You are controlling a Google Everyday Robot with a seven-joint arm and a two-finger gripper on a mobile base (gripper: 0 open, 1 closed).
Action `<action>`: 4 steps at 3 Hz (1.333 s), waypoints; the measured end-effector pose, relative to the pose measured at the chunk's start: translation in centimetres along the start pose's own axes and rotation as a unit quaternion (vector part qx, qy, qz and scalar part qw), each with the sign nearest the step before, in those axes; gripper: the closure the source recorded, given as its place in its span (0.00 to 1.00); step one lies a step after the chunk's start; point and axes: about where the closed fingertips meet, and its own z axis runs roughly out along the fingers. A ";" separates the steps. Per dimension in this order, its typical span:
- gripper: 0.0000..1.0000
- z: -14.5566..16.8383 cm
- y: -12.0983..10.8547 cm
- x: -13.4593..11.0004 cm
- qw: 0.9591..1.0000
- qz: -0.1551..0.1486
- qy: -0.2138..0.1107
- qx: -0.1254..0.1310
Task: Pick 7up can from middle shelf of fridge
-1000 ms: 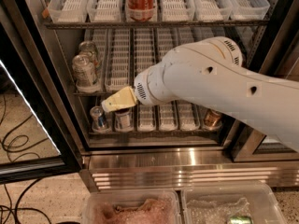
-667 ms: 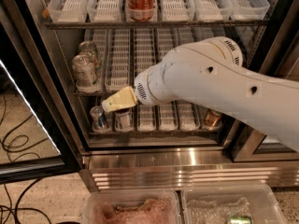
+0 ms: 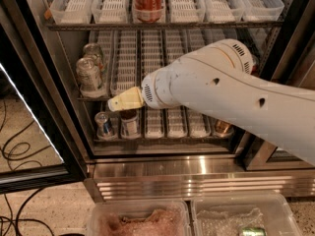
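At far left, glass door (image 3: pixel 29 177): swung open, black-framed, with cables on the floor near it.
Fridge (image 3: pixel 51 82): three tray-lined levels above a ribbed steel base (image 3: pixel 197 173).
7up can (image 3: pixel 90 75): upright at the front of the leftmost lane of the middle shelf (image 3: pixel 126 58); twin can (image 3: pixel 94 52) directly behind it.
Blue-silver can (image 3: pixel 104 124): bottom shelf, below the 7up can.
Gripper (image 3: pixel 125 101): pale yellow tip at the middle shelf's front rail, just right of and slightly below the 7up can, holding nothing visible; whether it is open or closed cannot be told.
Red cola can (image 3: pixel 148 1): top shelf, above the gripper.
Arm (image 3: pixel 221 92): white, entering from the right, covering the shelf's right-hand lanes.
Clear bins (image 3: pixel 246 215): on the floor before the base.
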 end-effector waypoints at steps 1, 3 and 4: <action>0.00 0.0 0.0 0.0 1.000 0.000 0.000 0.000; 0.00 2.3 2.9 -2.6 0.999 -0.012 -0.028 0.025; 0.00 2.3 2.9 -2.6 0.999 -0.012 -0.028 0.025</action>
